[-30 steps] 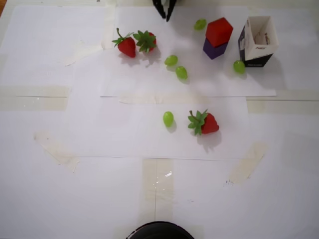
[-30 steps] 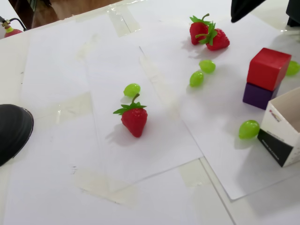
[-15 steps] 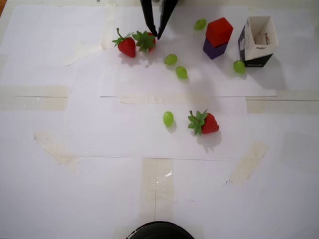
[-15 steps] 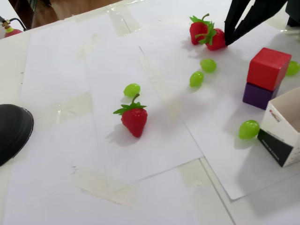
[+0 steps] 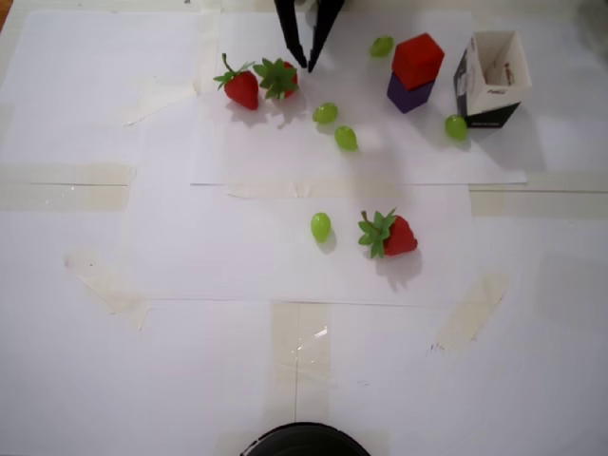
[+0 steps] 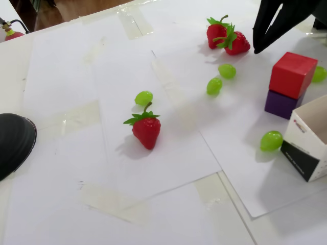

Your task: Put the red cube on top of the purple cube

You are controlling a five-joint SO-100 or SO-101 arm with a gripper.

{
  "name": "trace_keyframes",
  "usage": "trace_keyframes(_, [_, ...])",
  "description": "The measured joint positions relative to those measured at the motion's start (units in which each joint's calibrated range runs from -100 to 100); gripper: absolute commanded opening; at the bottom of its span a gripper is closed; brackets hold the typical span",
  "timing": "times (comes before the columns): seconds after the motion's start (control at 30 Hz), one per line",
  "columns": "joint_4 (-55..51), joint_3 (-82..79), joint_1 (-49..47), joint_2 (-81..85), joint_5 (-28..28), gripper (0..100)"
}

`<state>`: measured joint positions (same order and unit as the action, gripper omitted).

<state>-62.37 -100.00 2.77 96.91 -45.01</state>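
Red cube [image 5: 418,59] sits on top of purple cube [image 5: 409,93], stacked, near top edge of overhead view; paper box [image 5: 492,78] just right of stack, apart; my gripper [image 5: 306,66] holds nothing, black fingers parted w/ a narrow gap, tips just right of strawberry pair [image 5: 257,82]; green grapes [image 5: 326,113] scattered; lone strawberry [image 5: 388,235] mid-table on white paper [image 5: 171,237].

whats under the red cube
The solid bright-red cube sits on the dark-purple cube, slightly offset. The purple cube's top face is covered.
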Motion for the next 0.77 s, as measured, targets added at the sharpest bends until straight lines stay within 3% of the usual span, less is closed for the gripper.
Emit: trace_keyframes(0.77, [-6.09, 0.0, -4.27, 0.45, -2.88, 3])
